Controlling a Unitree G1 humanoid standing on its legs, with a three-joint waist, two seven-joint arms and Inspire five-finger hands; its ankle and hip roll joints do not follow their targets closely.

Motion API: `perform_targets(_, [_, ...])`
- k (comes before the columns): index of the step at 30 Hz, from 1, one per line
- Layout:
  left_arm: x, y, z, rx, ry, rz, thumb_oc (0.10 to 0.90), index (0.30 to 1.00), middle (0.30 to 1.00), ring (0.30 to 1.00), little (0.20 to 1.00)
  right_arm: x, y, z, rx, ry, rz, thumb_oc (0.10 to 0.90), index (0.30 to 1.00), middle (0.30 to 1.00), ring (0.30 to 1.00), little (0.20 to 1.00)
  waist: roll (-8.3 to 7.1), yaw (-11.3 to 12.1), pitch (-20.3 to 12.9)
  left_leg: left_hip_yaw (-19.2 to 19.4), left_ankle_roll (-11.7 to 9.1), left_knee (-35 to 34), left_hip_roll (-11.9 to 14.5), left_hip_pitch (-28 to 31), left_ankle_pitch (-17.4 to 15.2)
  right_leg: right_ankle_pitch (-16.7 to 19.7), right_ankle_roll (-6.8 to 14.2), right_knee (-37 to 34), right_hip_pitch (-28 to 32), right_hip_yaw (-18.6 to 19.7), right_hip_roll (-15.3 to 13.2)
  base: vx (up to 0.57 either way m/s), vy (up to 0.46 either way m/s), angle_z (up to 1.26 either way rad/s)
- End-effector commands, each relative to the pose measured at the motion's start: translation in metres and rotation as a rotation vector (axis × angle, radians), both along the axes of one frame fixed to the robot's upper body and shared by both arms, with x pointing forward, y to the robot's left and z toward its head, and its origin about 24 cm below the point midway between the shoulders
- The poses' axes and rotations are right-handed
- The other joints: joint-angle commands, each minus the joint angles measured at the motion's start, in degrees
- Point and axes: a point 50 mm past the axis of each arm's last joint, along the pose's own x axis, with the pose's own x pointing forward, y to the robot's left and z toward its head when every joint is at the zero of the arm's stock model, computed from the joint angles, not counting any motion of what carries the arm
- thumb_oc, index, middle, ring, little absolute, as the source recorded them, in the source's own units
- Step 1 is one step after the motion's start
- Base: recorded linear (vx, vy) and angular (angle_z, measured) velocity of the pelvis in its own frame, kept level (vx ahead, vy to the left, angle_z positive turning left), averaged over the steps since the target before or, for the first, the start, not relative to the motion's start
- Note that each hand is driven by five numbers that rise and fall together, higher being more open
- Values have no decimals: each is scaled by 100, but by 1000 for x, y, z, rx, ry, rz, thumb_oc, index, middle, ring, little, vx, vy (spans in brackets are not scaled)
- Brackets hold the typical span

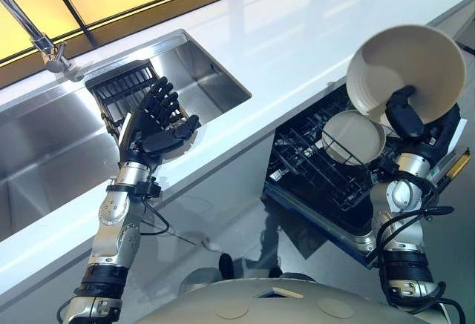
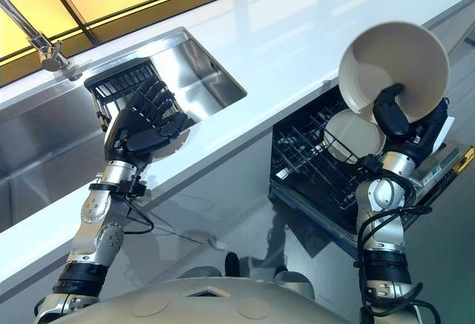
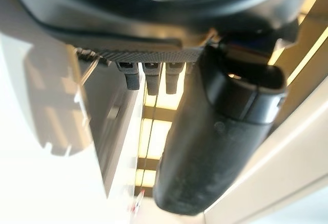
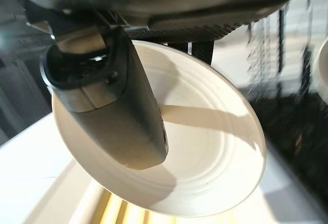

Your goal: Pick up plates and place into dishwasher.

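The right hand (image 1: 407, 116) holds a cream plate (image 1: 404, 68) by its lower rim, thumb pressed on the concave face and fingers behind it. The plate is tilted with its concave face up, raised above the open dishwasher rack (image 1: 315, 172). A second plate (image 1: 355, 137) already sits tilted in the rack, just below and in front of the held one. The left hand (image 1: 156, 120) hovers at the counter edge beside the sink (image 1: 44, 146), fingers spread and relaxed, holding nothing; a dark dish rack (image 1: 122, 87) sits in the sink behind it.

Risks noted:

1. Grip is narrow. The right wrist view shows the thumb reaching from the rim to near the plate's middle, with much of the plate's weight carried above the pinch. A quick wrist rotation could let it pivot or slip out.

2. Collision with the loaded plate. The held plate is close above the one in the rack; a straight descent would likely strike rim on rim and could chip either.

3. Missed slot. If the plate meets the tines at an angle, it may ride over them and fall flat or jam against the rack.

4. The white countertop (image 1: 297, 50) edge lies just beside the plate's path; a swing toward it could knock the plate loose.
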Motion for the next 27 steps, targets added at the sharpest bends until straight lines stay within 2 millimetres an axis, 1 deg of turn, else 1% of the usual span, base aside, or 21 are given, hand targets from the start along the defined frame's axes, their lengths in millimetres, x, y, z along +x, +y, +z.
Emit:
perform_targets(1, [0, 36, 14, 16, -79, 165, 800, 900, 900, 900, 900, 9, -22, 43, -274, -58, -69, 100, 300, 300, 300, 200, -140, 318, -258, -59, -102, 151, -49, 299, -762, -498, 127, 696, -298, -181, 148, 32, -25, 6])
perform_targets(7, [-9, 52, 0, 10, -1, 270, 800, 900, 900, 900, 900, 8, -32, 18, -611, 248, -58, 100, 300, 300, 300, 200, -170, 428, -166, -190, -136, 207, -28, 217, -723, -558, 106, 819, -336, -320, 100, 26, -30, 11])
perform_targets(11, [-12, 57, -4, 16, 11, 286, 800, 900, 900, 900, 900, 10, -39, 10, -746, 378, -46, 100, 300, 300, 300, 200, -181, 541, -74, -326, -186, 303, -18, 120, -705, -611, 69, 928, -360, -451, 69, 20, -41, 19])
perform_targets(18, [-14, 56, 5, 31, -42, 253, 800, 900, 900, 900, 900, 16, -48, 0, -837, 538, -59, 100, 300, 300, 300, 200, -130, 723, 21, -498, -282, 354, -10, 27, -624, -622, 27, 930, -312, -620, 46, 11, -20, 20])
perform_targets(22, [-13, 55, 14, 52, -76, 229, 800, 900, 900, 900, 900, 18, -52, -16, -882, 695, -41, 100, 300, 300, 300, 200, -91, 837, 38, -578, -355, 383, 3, -45, -566, -615, 11, 877, -274, -703, 31, 2, -14, 18])
perform_targets(27, [-12, 53, 21, 70, -104, 212, 800, 900, 900, 900, 900, 17, -54, -35, -848, 845, 6, 100, 300, 300, 300, 200, -32, 893, 65, -635, -415, 420, 18, -112, -504, -608, -10, 871, -263, -753, 15, -13, 0, 21])
